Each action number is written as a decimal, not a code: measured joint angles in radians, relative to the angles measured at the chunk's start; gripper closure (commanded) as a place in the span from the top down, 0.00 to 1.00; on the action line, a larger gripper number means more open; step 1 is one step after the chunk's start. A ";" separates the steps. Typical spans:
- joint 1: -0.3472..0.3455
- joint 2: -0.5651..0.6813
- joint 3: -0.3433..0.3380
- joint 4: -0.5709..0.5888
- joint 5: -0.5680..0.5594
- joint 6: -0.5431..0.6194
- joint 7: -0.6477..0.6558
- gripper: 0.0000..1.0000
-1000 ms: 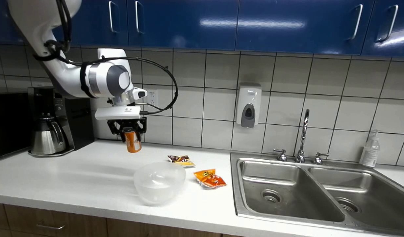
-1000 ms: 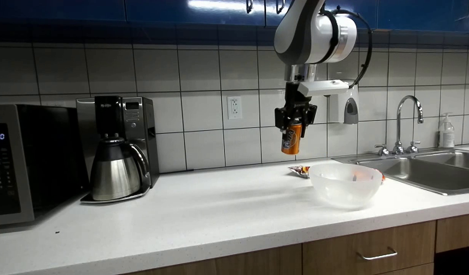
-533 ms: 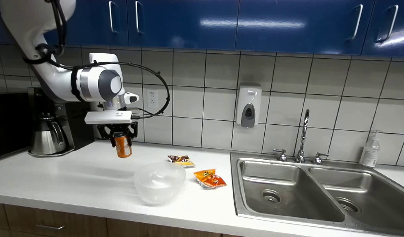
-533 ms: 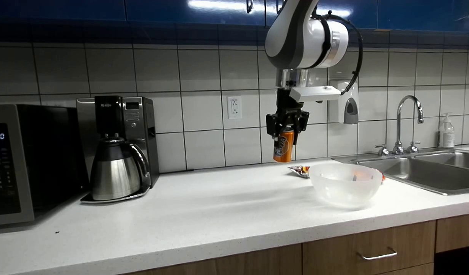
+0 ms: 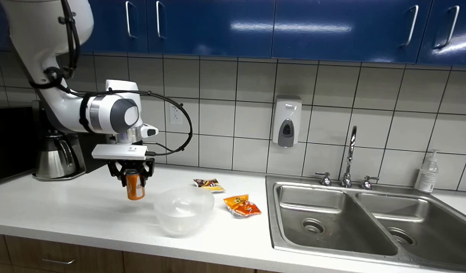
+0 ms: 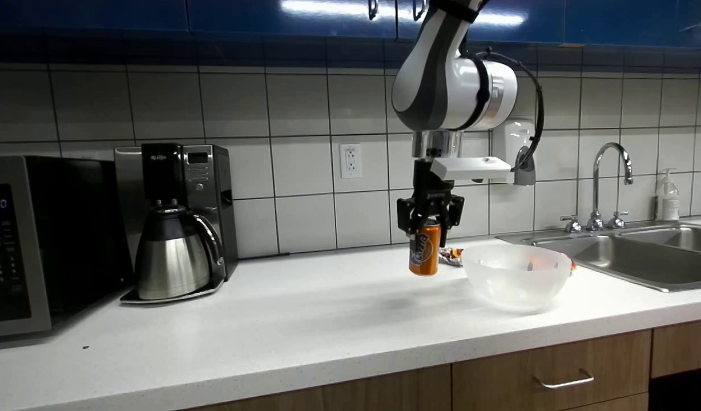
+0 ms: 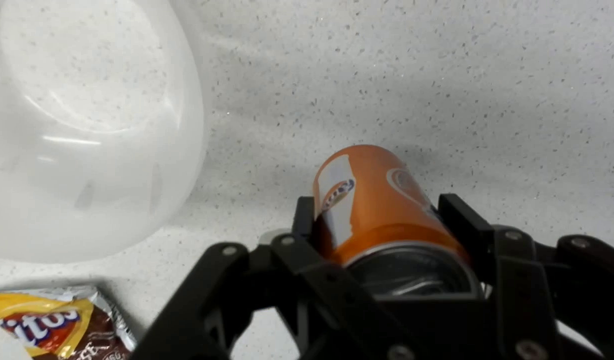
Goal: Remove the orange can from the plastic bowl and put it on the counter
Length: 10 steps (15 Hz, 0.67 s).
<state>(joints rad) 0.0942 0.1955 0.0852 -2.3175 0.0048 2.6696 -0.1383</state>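
Orange can (image 5: 136,188) is in the air over the bench (image 6: 259,337), apart from it, approx. upright w/ silvery top up. Claw (image 7: 376,202) is gripping it, black fingers (image 7: 464,217) on two sides, pointing down; white arm (image 6: 462,85) above. Can is out of the bowl (image 6: 513,288), just left of it in both exterior views, not touching. Wrist view: bowl left, can right, can's pale label patch facing the bowl side. Bowl = whitish clear plastic, right way up on the bench. Nr the bowl: a yellow/brown snack packet (image 5: 209,185) on its far side & an orange/red snack packet (image 5: 242,206) right of the bowl in an exterior view. Further right, steel double sink (image 5: 274,220) set in bench w/ tap (image 5: 347,176) at far edge & pump bottle (image 5: 427,174) right of the tap. Soap dispenser (image 5: 287,121) up on the tiled wall (image 5: 217,117), left of the tap. Other end, left: steel jug (image 6: 173,257) in coffee machine (image 6: 205,197), microwave (image 6: 76,228) left of that, lit digits on front. Socket (image 6: 350,161) on wall b/w coffee machine & soap dispenser. Blue cupboards (image 5: 218,30) along top; wood drawers (image 6: 499,365) under bench's near edge
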 measured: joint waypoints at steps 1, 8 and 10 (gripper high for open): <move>0.000 0.011 0.001 -0.002 0.007 0.004 0.000 0.39; -0.004 0.093 0.004 -0.004 0.027 0.031 -0.001 0.39; -0.006 0.111 0.004 -0.004 0.027 0.035 -0.001 0.39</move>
<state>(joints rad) 0.0885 0.3067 0.0896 -2.3214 0.0320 2.7050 -0.1392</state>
